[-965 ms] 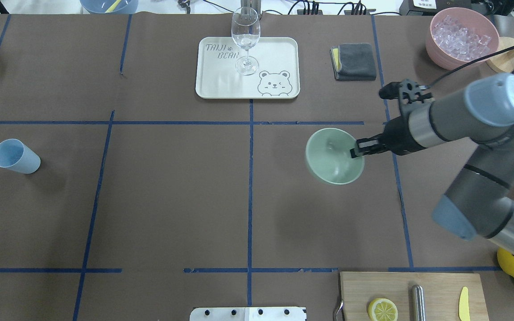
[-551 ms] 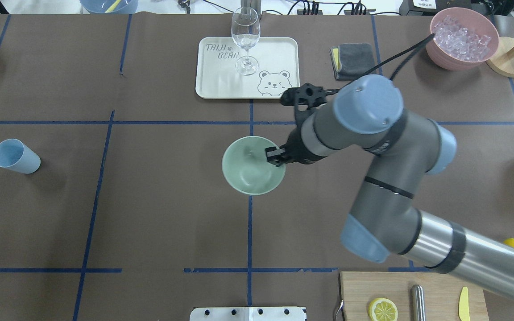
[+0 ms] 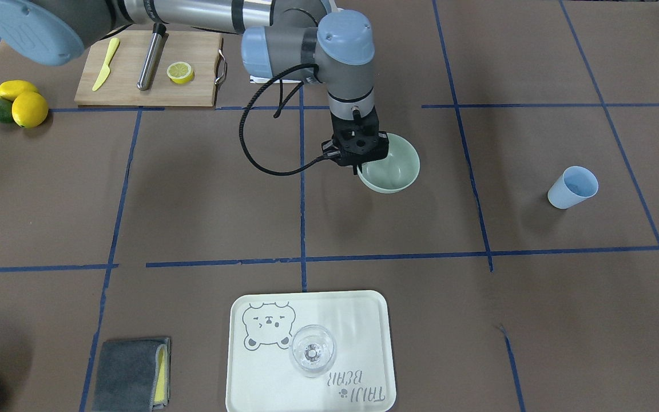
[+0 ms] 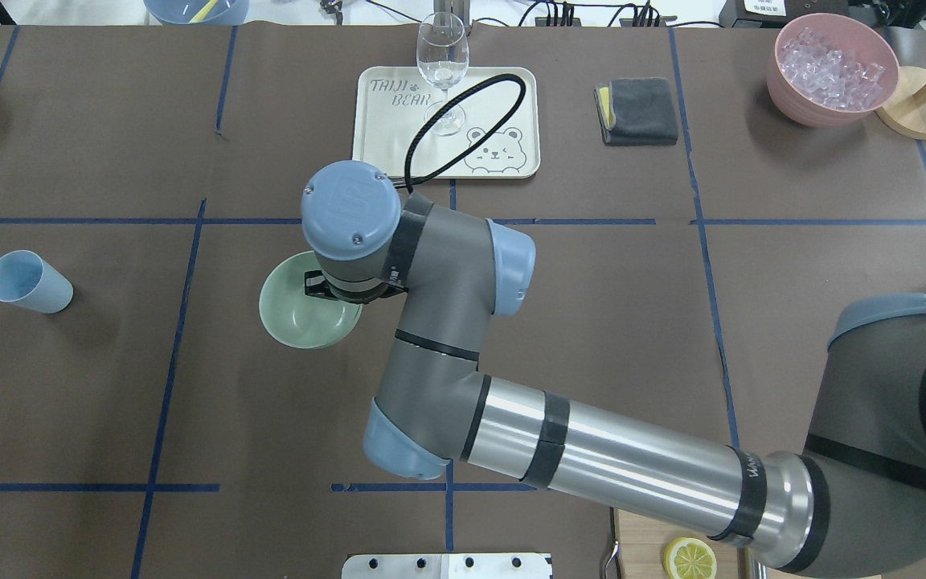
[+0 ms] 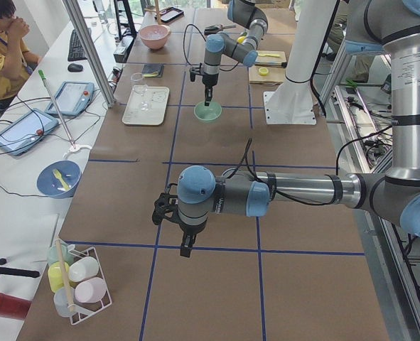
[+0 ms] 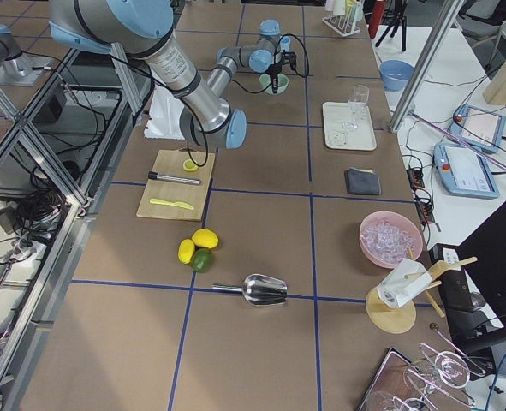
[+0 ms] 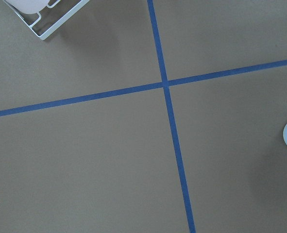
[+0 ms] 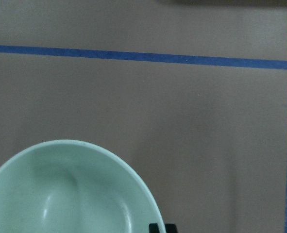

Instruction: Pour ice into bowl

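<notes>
Left of tabletop (image 4: 632, 338) centre: bowl (image 4: 294, 326) – cup (image 4: 27, 281) near left edge; tray (image 4: 387, 141), glass (image 4: 442, 68) on it, mid far edge – cloth (image 4: 641, 110) to its right.

The right arm (image 4: 447, 273) is showing matte grey joint housings, each one closing in a round pale blue cap (image 4: 350, 209) whose rim is carrying small screws at ten, one and six o'clock. Brushed silver tubes (image 4: 640, 466) are running between joints, banded by black rings, one bearing pale lettering too small to read. A thin black cable (image 3: 242, 127) is bowing out at nine o'clock of the wrist, above the black right gripper (image 3: 359, 167). The left arm (image 5: 227, 197) is wearing the same grey, blue and silver, ending in a black left gripper (image 5: 186, 247).
</notes>
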Robot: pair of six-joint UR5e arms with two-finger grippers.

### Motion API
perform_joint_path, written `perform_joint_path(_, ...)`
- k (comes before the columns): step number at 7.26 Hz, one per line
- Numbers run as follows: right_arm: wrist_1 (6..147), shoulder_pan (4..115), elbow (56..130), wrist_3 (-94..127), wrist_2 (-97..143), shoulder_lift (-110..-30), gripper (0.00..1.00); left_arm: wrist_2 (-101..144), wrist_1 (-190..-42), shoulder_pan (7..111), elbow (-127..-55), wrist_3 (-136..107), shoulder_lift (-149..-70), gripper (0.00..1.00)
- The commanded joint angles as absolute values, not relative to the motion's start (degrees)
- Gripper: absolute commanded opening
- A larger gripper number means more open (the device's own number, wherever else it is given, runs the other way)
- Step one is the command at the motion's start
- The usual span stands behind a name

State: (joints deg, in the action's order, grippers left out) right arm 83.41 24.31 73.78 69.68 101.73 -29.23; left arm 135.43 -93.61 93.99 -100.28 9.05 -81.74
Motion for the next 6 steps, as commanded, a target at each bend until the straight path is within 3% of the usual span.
perform_joint_path(1, 81.04, 22.86, 68.66, 72.67, 101.07, -27.42, 0.0, 135.44, -93.6, 93.96, -100.28, 9.05, -81.74, 1.0)
perform_joint_path(3, 74.57, 22.5, 64.8, 74.86, 99.85, -27.42, 0.0, 135.44, -93.6, 93.96, -100.28, 9.05, -81.74, 1.0)
perform_joint_path(4, 72.44, 22.5, 64.43, 75.49, 99.76, -27.42, 0.27, 135.44, -93.6, 93.96, -100.28, 9.05, -81.74, 1.0)
perform_joint_path(5, 71.03, 22.41, 64.51, 76.8, 98.54, -27.6, 0.99, 135.44, -93.6, 93.96, -100.28, 9.05, -81.74, 1.0)
perform_joint_path(6, 71.02, 22.41, 64.77, 76.82, 97.48, -27.6, 1.0, 135.44, -93.6, 93.96, -100.28, 9.05, -81.74, 1.0)
